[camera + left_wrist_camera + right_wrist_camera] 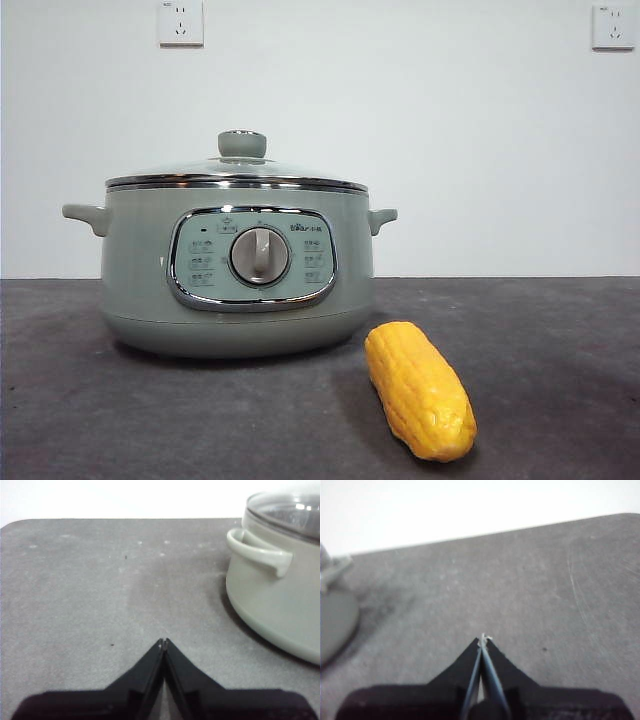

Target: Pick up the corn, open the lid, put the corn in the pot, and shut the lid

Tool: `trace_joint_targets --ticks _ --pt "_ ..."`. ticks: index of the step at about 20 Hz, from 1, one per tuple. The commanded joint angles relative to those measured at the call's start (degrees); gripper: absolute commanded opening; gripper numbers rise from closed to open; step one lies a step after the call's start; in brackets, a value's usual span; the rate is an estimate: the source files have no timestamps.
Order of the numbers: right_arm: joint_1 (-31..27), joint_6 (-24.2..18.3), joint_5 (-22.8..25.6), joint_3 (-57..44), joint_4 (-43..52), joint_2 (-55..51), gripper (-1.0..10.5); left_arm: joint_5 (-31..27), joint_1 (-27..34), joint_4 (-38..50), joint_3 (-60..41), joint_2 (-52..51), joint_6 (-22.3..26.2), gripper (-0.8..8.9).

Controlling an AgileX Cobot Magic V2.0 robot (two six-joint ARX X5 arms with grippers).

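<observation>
The pale sage-green pot (140, 280) stands on the dark table, left of centre in the front view, its dial facing me. The glass lid (240, 172) with its green knob sits shut on the pot. The yellow corn (418, 388) lies on the table in front of the pot's right side, near the camera. My left gripper (164, 641) is shut and empty over bare table, apart from the pot's side handle (257, 551). My right gripper (483, 639) is shut and empty over bare table; the pot's edge (332, 615) is blurred off to one side. Neither arm shows in the front view.
A white wall with two power sockets (181, 22) stands behind the table. The grey tabletop (540, 330) stretches to the right of the pot and corn. Its far edge (125, 520) shows in both wrist views.
</observation>
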Motion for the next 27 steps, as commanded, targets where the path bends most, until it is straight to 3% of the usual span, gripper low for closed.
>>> trace_joint_targets --ticks 1,9,14,17,22,27 --pt "-0.04 4.15 0.02 0.94 1.36 -0.07 -0.1 0.02 0.20 0.37 0.31 0.07 -3.28 -0.04" --pt "-0.04 8.33 0.02 8.79 0.74 1.70 -0.1 4.22 0.17 0.31 6.03 2.95 -5.07 -0.05" --pt "-0.04 8.59 -0.33 16.31 -4.94 6.40 -0.1 7.80 0.17 0.24 11.72 7.21 -7.52 -0.05" --pt "-0.02 8.59 -2.71 22.05 -12.09 10.12 -0.1 11.23 0.17 0.26 15.21 10.16 -8.76 -0.04" --pt "-0.02 8.70 -10.75 31.52 -26.99 16.15 0.0 15.47 0.17 -0.37 19.50 15.06 -8.79 -0.03" --pt "-0.02 15.04 -15.67 37.18 -35.54 19.85 0.0 22.43 0.17 -4.57 22.86 19.06 -10.82 -0.04"
